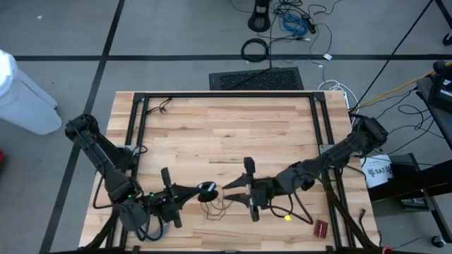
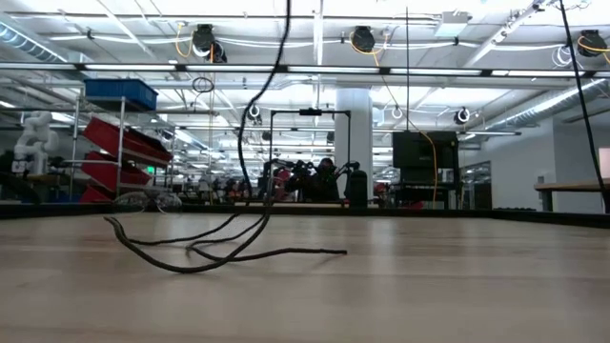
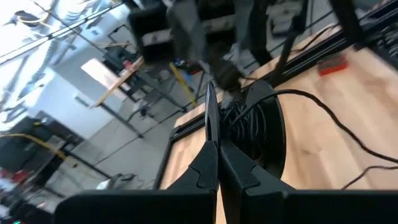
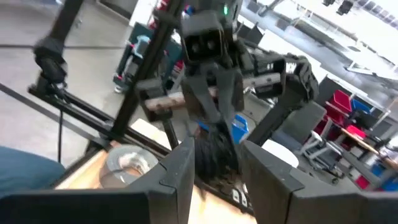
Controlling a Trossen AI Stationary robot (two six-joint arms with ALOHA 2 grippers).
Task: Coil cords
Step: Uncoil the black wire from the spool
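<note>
Clearly the wire (image 1: 224, 204) is the awkward part: very thin, limp and nearly weightless, so I'd expect it to flop, spring out of any loop and snag on itself. It trails in loose loops over the wooden table (image 1: 226, 134) near the front edge, between the two arms; the low view shows slack strands lying on the boards with one strand rising up out of frame. The small black disc (image 1: 206, 188) at its end is the stiff part, and wire is wound about it already.

The left end effector (image 1: 189, 190) is pinched shut on that disc, fingers (image 3: 211, 155) pressed together at its rim, holding it off the table. That looks like the sensible place to hold: rigid, and it won't slide the way bare wire would.

The right end effector (image 1: 241, 189) sits just beside the disc with a gap between its fingers (image 4: 180, 168) and nothing held. To my eye it should pinch the loose wire close to the disc, lightly, since a hard tug could kink it or pull the coil loose.
</note>
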